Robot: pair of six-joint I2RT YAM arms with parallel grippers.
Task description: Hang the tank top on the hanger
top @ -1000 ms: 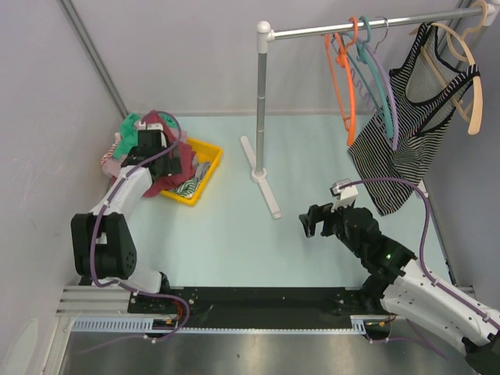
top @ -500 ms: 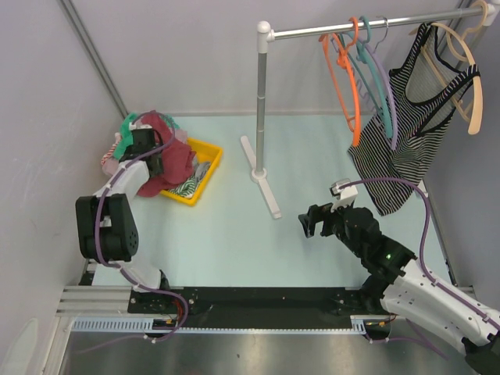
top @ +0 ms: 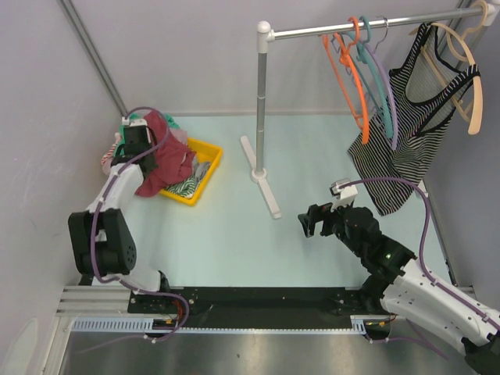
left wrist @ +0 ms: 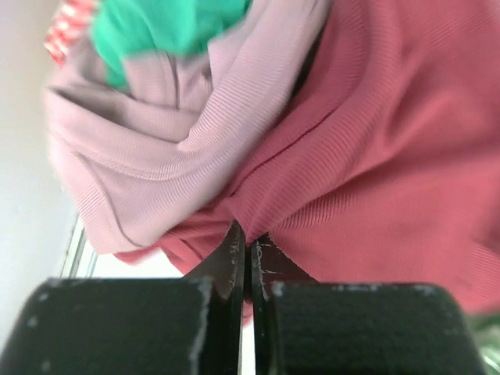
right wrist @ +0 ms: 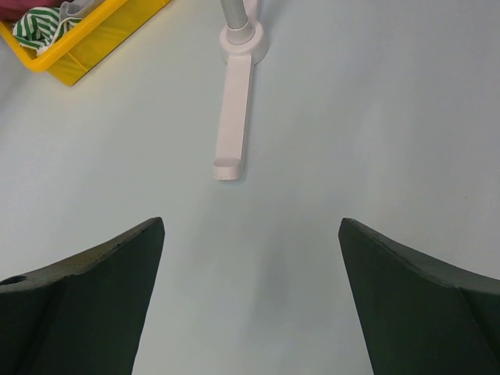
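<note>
The maroon tank top [top: 170, 160] drapes over the clothes pile and the yellow bin's left end. My left gripper [top: 136, 139] sits at its upper left. In the left wrist view the jaws of the left gripper [left wrist: 248, 242] are pressed together, with a fold of the tank top [left wrist: 375, 172] pinched at their tips. The orange hanger [top: 349, 70] hangs by its hook on the rail at the back right. My right gripper [top: 312, 221] hovers open over the bare table at centre right, and nothing lies between its fingers [right wrist: 94, 273].
A yellow bin [top: 205, 176] holds a green-striped garment. Dusty-pink [left wrist: 156, 156] and green [left wrist: 164, 23] clothes are piled beside the tank top. The rack's post [top: 261, 101] and foot [right wrist: 233, 117] stand mid-table. Teal and lilac hangers [top: 383, 86] and a striped top [top: 406, 133] hang at the right.
The left gripper has gone from open to shut, pinching the maroon fabric, and has drawn back toward the far left. The orange hanger has swung slightly. The right arm has stayed still.
</note>
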